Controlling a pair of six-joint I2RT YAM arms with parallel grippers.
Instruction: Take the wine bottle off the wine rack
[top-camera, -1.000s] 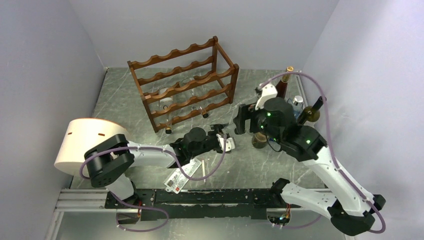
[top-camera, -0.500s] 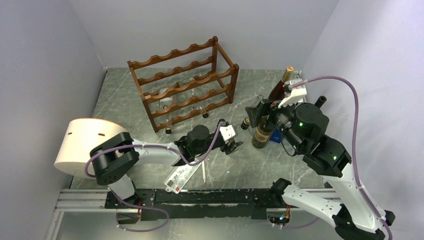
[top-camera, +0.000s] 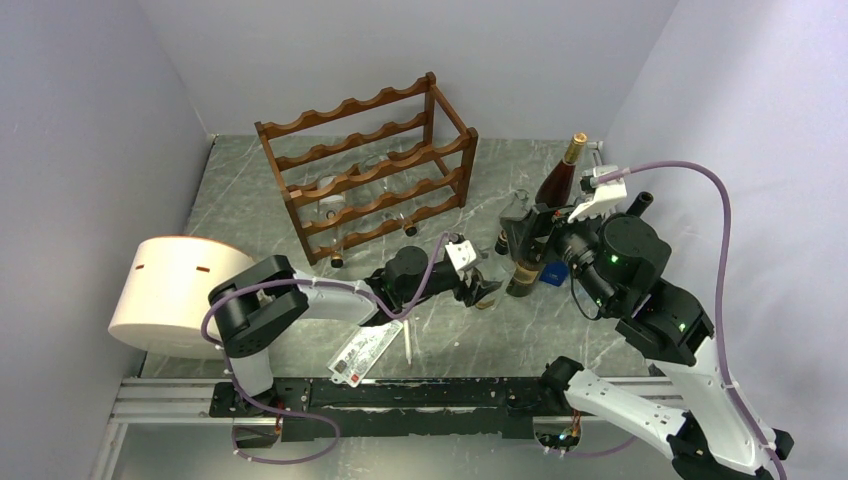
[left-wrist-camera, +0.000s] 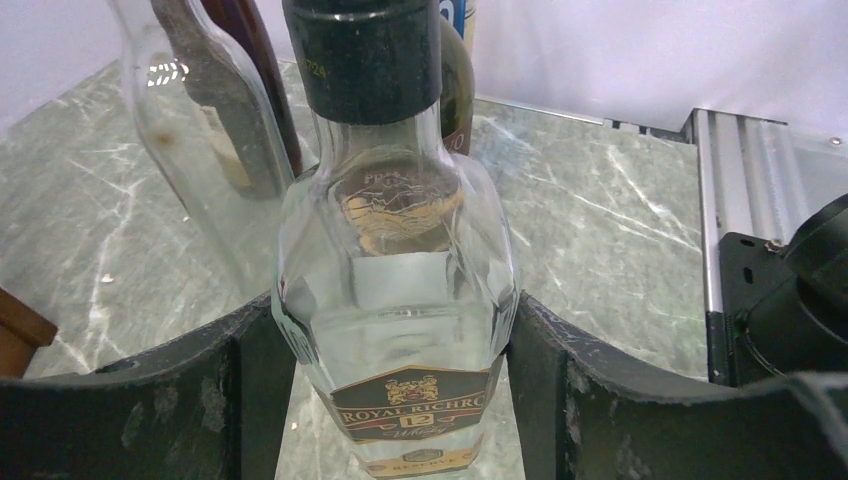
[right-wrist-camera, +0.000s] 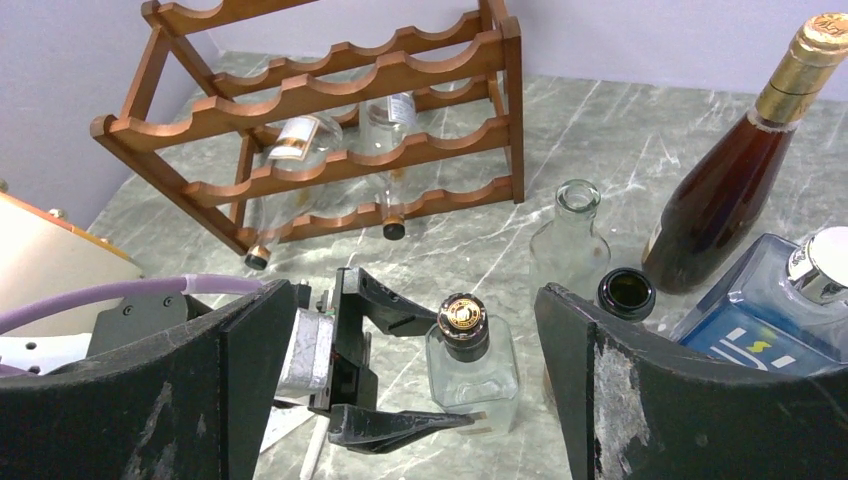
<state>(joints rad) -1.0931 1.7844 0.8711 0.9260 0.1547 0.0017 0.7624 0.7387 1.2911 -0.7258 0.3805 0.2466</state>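
The reddish-brown wine rack (top-camera: 370, 170) stands at the back left and shows in the right wrist view (right-wrist-camera: 330, 90). Clear bottles (right-wrist-camera: 290, 140) lie in its lower tiers. My left gripper (top-camera: 485, 290) is shut on a clear whisky bottle (left-wrist-camera: 400, 300) with a black cap. The bottle stands upright on the table, right of the rack (right-wrist-camera: 470, 370). My left fingers (left-wrist-camera: 180, 400) press on both of its sides. My right gripper (top-camera: 525, 232) is open and empty, hovering above that bottle (right-wrist-camera: 412, 295).
A tall brown bottle with gold foil (right-wrist-camera: 735, 180), a blue-labelled bottle (right-wrist-camera: 770, 320), an empty clear bottle (right-wrist-camera: 570, 240) and a dark open-necked bottle (right-wrist-camera: 626, 293) stand at the right. A white-and-orange cylinder (top-camera: 165, 290) sits at the left. A card (top-camera: 365, 352) lies near the front edge.
My left gripper has moved right with the whisky bottle towards the standing bottles. My right arm has drawn back to the right and up, its gripper open.
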